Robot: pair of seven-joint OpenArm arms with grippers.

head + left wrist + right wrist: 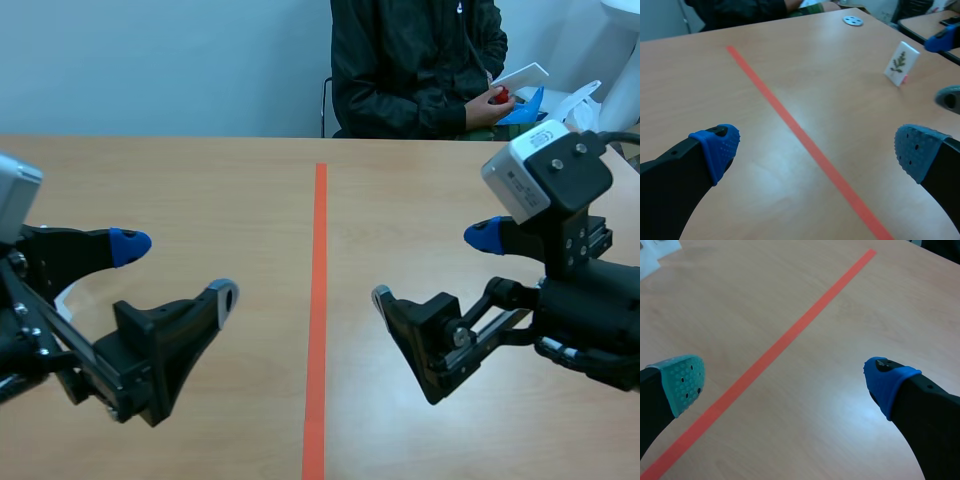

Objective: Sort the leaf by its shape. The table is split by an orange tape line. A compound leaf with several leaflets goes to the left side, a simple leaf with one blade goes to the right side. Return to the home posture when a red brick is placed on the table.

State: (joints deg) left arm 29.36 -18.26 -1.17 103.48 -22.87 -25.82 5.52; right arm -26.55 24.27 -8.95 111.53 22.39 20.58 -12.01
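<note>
I see my left gripper (178, 269) and right gripper (433, 266) both spread wide with nothing between the fingers. They sit low over the table (200, 180), one on each side of the orange tape line (318, 300). The leaf card (901, 64) stands right of the line, near the table's right edge. Its sprig looks to have several leaflets. A person (410, 60) sits at the far edge.

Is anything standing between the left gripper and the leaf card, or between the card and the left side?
Nothing visible. Only bare table and the tape line lie between the open left gripper and the upright leaf card. The right gripper sits beside the card, off that path.
</note>
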